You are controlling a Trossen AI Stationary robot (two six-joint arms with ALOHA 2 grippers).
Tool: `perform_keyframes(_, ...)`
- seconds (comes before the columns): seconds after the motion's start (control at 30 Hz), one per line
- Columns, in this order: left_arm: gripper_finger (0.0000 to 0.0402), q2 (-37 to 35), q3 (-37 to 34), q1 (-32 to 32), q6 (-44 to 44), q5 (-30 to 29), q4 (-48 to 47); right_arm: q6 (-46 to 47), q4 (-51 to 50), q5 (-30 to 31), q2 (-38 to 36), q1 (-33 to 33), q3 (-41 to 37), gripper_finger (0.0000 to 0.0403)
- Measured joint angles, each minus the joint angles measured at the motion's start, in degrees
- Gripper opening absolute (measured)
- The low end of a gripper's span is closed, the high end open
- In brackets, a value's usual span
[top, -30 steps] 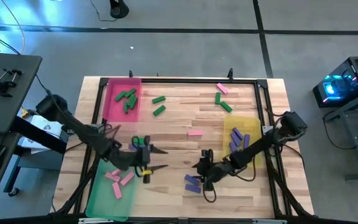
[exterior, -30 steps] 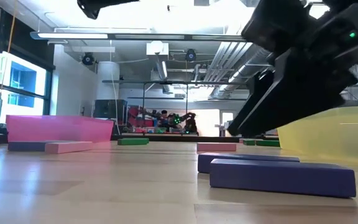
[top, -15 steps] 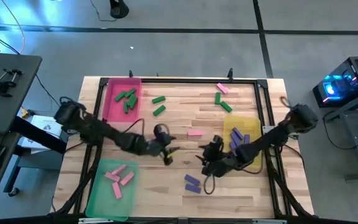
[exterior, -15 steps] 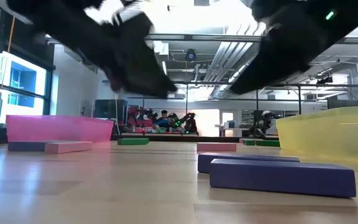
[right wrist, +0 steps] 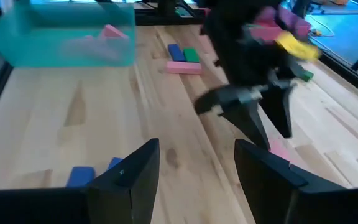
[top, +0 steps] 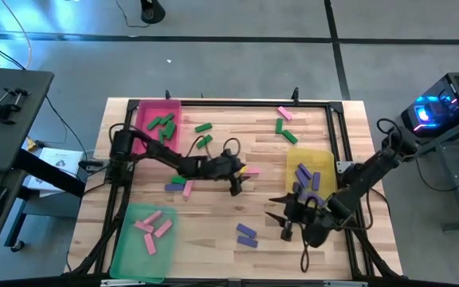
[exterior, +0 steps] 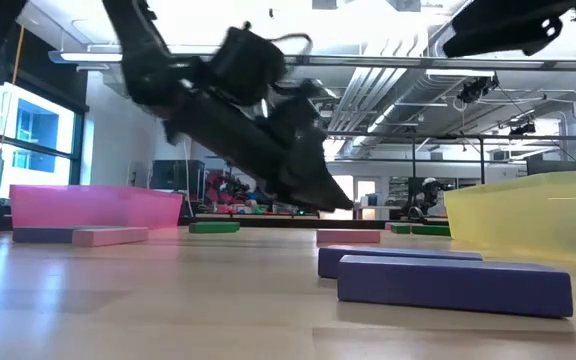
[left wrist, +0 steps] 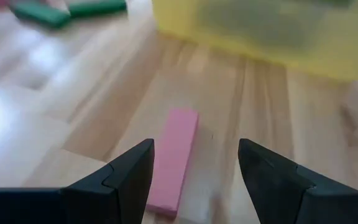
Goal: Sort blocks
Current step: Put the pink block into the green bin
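Observation:
A lone pink block point(top: 251, 170) point(left wrist: 173, 158) lies flat on the wooden table near its middle. My left gripper point(top: 238, 183) point(left wrist: 194, 152) stands open just short of it, slanting down, one finger to each side of the block's line and clear of it. My right gripper point(top: 281, 217) point(right wrist: 196, 158) hangs open above the table near the yellow tray point(top: 319, 156), holding nothing. Two purple blocks point(top: 246, 233) point(exterior: 448, 275) lie flat near the front edge. More green blocks point(top: 203, 135) and a pink block point(top: 285, 114) lie scattered farther back.
The pink tray point(top: 143, 135) at the back left holds green blocks, the green tray point(top: 130, 243) at the front left holds pink ones, and the yellow tray holds purple ones. A small cluster of purple, pink and green blocks point(top: 178, 185) lies under my left arm.
My left gripper has swung from beside the green tray toward the table's middle and sunk, ending open just short of the lone pink block. My right gripper has risen from over the two purple blocks and drawn back toward the right edge, staying open.

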Motion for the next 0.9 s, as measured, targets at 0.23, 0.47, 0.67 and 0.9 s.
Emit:
perform_keyframes(0.23,0.0223,4.4,8.6,1.8,0.6,1.2,-16.7,-0.1,1.0,1.9,0.0,2.6,0.0,0.0193)
perform_keyframes(0.47,0.0177,5.1,9.5,1.7,0.5,1.1,-20.1,-0.1,1.0,2.5,0.0,2.8,0.0,0.0193)
perform_keyframes(0.67,0.0069,5.2,9.4,0.9,0.4,1.1,-20.8,-0.2,1.2,2.5,0.0,2.8,0.0,0.0193)
perform_keyframes(0.9,0.0069,-1.0,8.9,-3.9,1.6,-0.6,-28.0,-0.2,1.2,2.5,0.0,2.8,0.0,0.0193)
